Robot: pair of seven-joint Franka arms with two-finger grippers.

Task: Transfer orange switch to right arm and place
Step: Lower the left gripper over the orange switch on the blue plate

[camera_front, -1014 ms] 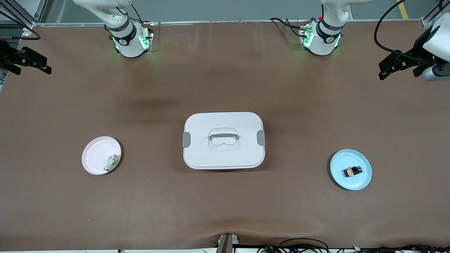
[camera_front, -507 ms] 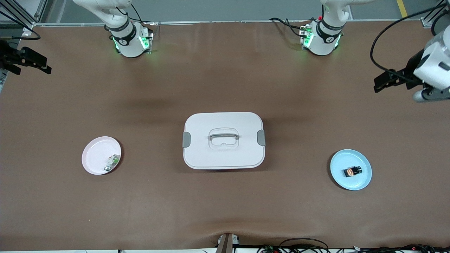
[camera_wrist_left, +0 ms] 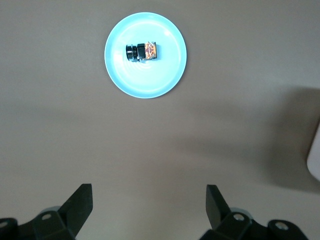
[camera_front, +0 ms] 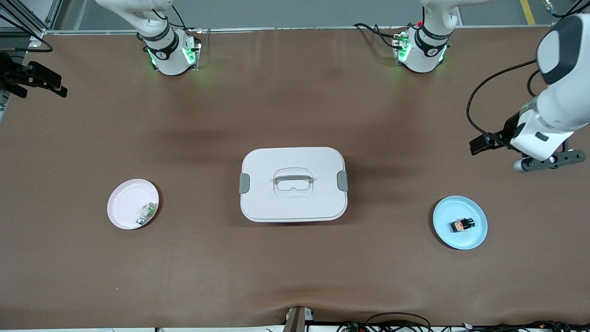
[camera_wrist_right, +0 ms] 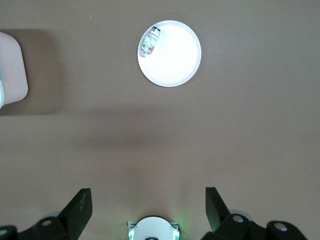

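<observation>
The tiny black blocky switch with an orange face (camera_front: 462, 225) lies on the round pale-blue plate (camera_front: 474, 239) well back from the front edge of the brown table (camera_front: 295, 276), toward the left arm's end. Over the last second the left gripper (camera_front: 479, 144) has swung in from that end's edge to hang over bare table close to the plate, farther from the front camera, with its fingers spread apart and holding nothing. This looks like the start of the approach; pickup, handover and placing are all not yet done.

The left wrist view shows the switch (camera_wrist_left: 141, 51) lying on its side, orange face toward one end, which the front view barely resolves. The front view shows the closed white lidded box (camera_front: 293, 184) mid-table. The right gripper (camera_wrist_right: 148, 210) waits open near the back corner, its camera overlooking a round pink plate (camera_wrist_right: 172, 70) holding a small greenish-white part (camera_wrist_right: 148, 44).
</observation>
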